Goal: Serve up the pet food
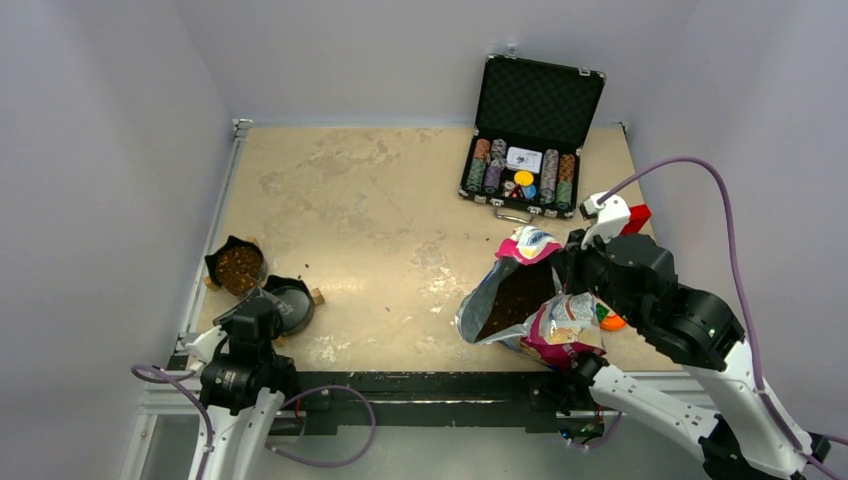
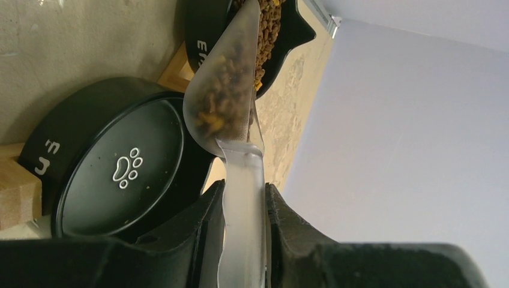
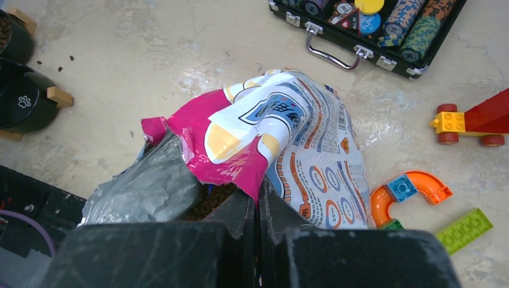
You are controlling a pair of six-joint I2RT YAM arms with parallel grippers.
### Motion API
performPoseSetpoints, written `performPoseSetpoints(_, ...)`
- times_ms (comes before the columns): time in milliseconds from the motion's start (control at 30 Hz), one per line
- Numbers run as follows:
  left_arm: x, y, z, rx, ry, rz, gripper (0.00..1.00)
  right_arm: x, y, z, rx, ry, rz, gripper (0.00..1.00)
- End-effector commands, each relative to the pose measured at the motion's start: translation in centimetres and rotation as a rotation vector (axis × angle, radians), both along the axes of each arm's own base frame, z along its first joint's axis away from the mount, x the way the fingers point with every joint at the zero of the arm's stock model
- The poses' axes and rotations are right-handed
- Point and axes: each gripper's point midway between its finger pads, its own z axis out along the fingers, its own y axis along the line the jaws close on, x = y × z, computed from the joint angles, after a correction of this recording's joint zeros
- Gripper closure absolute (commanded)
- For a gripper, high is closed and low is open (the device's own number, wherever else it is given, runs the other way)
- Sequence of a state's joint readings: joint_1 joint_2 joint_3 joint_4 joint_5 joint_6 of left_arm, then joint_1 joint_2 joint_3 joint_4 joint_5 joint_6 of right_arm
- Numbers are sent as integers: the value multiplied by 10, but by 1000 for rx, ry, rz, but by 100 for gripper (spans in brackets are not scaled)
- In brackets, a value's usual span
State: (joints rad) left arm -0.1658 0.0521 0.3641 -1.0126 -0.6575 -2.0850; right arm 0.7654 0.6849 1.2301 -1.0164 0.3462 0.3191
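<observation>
Two round black bowls at 9 o'clock; frosted plastic scoop, heaped with pebbly kibble, pinched by left gripper; right gripper clamped on crinkled foil bag.

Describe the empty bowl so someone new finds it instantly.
At the table's near-left corner, two black bowls sit side by side. Take the empty bowl, the one closer to the near edge. Its bare inside shows a white paw print, while the far bowl is full of brown kibble.

Tabletop: bowls by the left edge, bag at the near edge, case at the far-right corner, bricks by the right edge.
</observation>
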Motion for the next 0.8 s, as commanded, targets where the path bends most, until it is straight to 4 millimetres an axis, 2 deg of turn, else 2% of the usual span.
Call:
performPoseSetpoints(0, -7, -3, -4, -352, -63, 206, 100, -4, -8, 30, 103, -78, -36, 100)
performPoseSetpoints(267, -14, -5, -8, -386, 10, 242, 100, -10, -20, 27, 104, -88, -66, 100)
performPoseSetpoints(433, -20, -3, -7, -387, 58, 275, 100, -10, -21, 28, 89, -103, -54, 100)
performPoseSetpoints(767, -17, -3, 0, -375, 114, 301, 100, -7, -22, 27, 58, -132, -42, 100)
